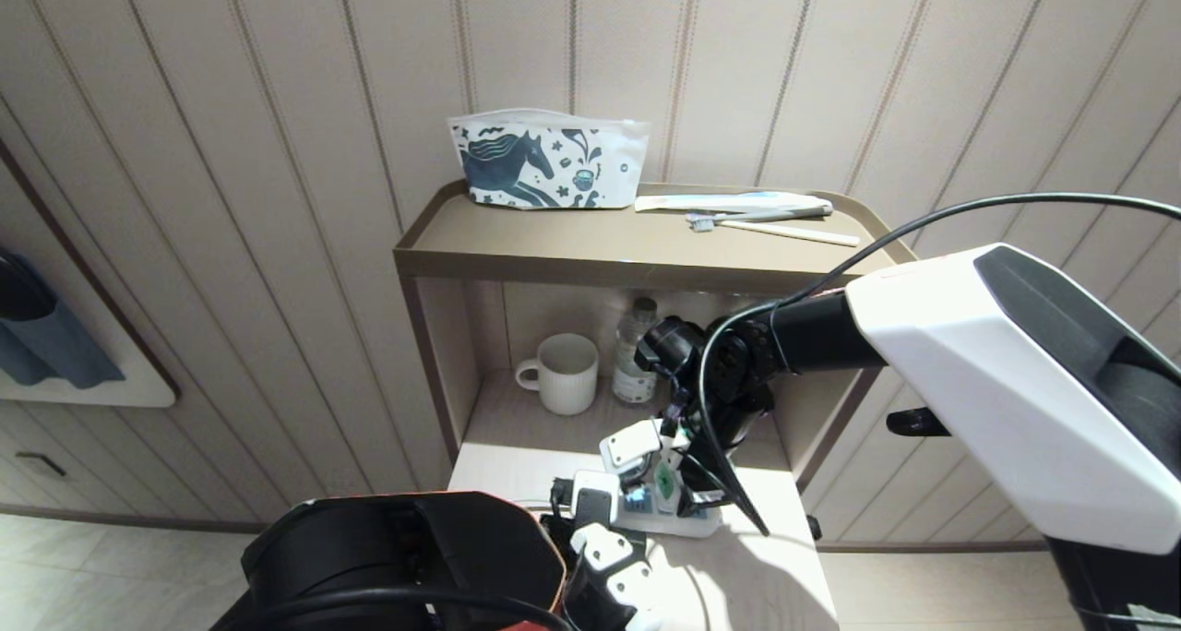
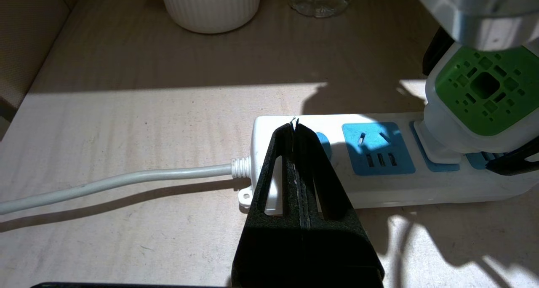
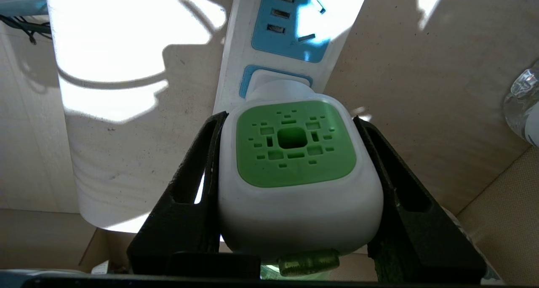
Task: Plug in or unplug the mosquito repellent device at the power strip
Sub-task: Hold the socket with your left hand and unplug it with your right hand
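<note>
With the right gripper [image 3: 290,182] clamped on the white, green-topped mosquito repellent device [image 3: 294,170] seated in the long white blue-socketed power strip [image 2: 379,161], pinned by the closed left gripper [image 2: 294,128], strip lift-off was judged possible.

- The power strip [image 2: 379,187] is white with light-blue socket faces; its cord [image 2: 113,182] is pale grey-white.
- The mosquito repellent device [image 3: 294,170], plugged into the power strip, has a white body and a green top pierced with small square and oblong vents.
- The fingers [image 3: 189,204] either side of the device are black.
- The mug [image 1: 565,373], behind the power strip, is white with fine upright ribs.
- The pouch [image 1: 544,159], on the shelf above the power strip, is white with a dark teal horse and small motifs.
- The wall [image 1: 231,151] is beige with thin vertical stripes.
</note>
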{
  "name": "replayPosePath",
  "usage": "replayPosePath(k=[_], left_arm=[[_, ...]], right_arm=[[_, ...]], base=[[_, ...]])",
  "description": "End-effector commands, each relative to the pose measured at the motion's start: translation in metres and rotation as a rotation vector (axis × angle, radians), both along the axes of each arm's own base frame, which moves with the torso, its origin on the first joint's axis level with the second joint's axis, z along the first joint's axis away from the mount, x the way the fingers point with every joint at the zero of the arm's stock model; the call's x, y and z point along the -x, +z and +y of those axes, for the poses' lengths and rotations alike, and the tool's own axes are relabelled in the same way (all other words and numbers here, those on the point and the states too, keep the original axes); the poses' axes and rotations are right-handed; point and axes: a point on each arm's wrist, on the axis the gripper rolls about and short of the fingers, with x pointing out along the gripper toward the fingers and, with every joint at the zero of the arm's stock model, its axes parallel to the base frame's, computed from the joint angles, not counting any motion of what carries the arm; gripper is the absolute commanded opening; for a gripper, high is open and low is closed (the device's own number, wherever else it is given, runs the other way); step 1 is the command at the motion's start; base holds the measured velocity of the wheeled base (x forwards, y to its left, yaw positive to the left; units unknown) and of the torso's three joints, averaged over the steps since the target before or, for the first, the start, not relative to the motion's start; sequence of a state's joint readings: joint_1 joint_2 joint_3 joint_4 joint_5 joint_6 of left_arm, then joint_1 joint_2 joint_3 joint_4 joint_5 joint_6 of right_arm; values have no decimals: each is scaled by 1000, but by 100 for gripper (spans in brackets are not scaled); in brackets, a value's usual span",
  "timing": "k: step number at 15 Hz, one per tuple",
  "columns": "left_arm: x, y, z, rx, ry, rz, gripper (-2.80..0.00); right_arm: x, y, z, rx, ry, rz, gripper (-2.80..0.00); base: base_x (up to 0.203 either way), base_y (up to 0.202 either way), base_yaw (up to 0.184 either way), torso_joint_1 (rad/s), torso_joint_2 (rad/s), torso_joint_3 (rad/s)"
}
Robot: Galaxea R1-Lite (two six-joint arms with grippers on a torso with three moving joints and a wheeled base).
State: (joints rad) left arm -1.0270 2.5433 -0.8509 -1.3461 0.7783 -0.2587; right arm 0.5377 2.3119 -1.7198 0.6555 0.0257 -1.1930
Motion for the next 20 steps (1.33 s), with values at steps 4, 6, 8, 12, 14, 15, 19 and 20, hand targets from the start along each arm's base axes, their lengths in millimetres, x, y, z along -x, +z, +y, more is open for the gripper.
replayPosePath(k=[4, 6, 8, 12, 14, 15, 19, 20], left_arm=[[1, 1, -4, 9, -3, -8, -280], [3, 0, -7, 4, -13, -10, -280], [2, 1, -8, 3, -14, -18, -280], [-2, 3, -7, 8, 25, -33, -280], [-8, 7, 0, 12, 61, -45, -280], [-14, 11, 5, 16, 81, -50, -280], [-17, 25, 15, 35, 99, -72, -280], [-17, 34, 18, 48, 102, -83, -280]], right_arm=[[1, -2, 2, 2, 11, 7, -280], [0, -2, 2, 2, 10, 7, -280], [1, 2, 0, -3, 7, -2, -280], [0, 3, -1, -5, 4, -3, -280], [0, 1, -2, -3, 3, 2, -280], [0, 1, -2, -2, 2, 2, -280], [-1, -1, -2, -1, 2, 4, -280], [-2, -1, -2, -1, 1, 3, -280]], base=[[0, 0, 0, 0, 0, 0], [0, 0, 0, 0, 0, 0], [0, 0, 0, 0, 0, 0], [0, 0, 0, 0, 0, 0], [0, 0, 0, 0, 0, 0], [0, 0, 0, 0, 0, 0], [0, 0, 0, 0, 0, 0], [0, 0, 0, 0, 0, 0]])
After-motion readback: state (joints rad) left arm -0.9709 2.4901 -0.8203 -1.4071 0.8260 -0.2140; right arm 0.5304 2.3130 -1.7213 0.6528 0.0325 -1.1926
